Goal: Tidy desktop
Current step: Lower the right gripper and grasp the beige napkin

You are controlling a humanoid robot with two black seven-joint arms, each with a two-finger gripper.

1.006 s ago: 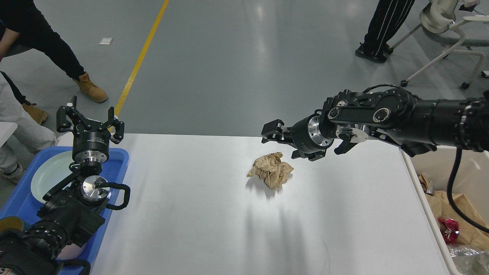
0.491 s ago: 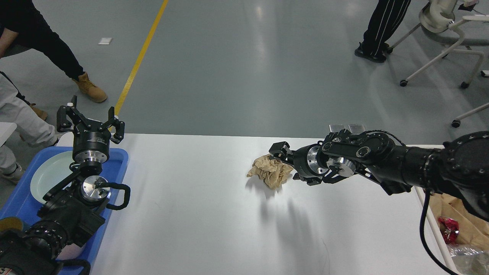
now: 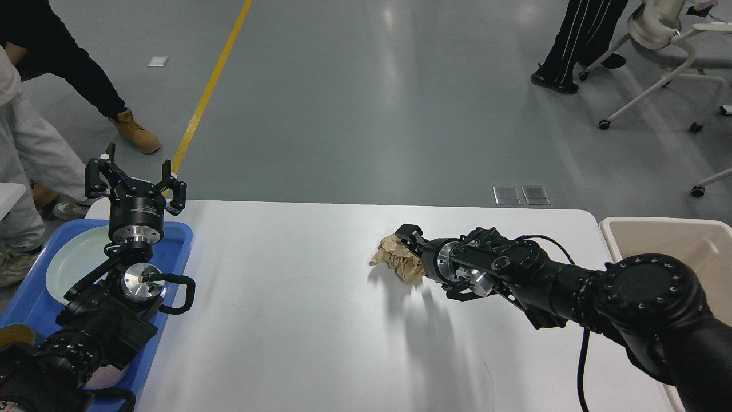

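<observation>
The white desktop fills the lower middle of the head view. A crumpled ball of brown paper lies on it right of centre. My right gripper reaches in low from the right. Its jaws stand open and straddle the right side of the paper, one finger behind the paper and the other in front of it. Part of the paper is hidden behind the gripper. My left gripper is open and empty, pointing up above the blue tray at the table's left end.
A pale green plate lies in the blue tray. A beige bin stands off the table's right edge, partly behind my right arm. People stand on the floor at far left and top right, near a wheeled chair.
My right arm has dropped from above the table and moved in toward me, bringing its open gripper down around the paper. The beige bin is still partly covered. The left arm has not moved.
</observation>
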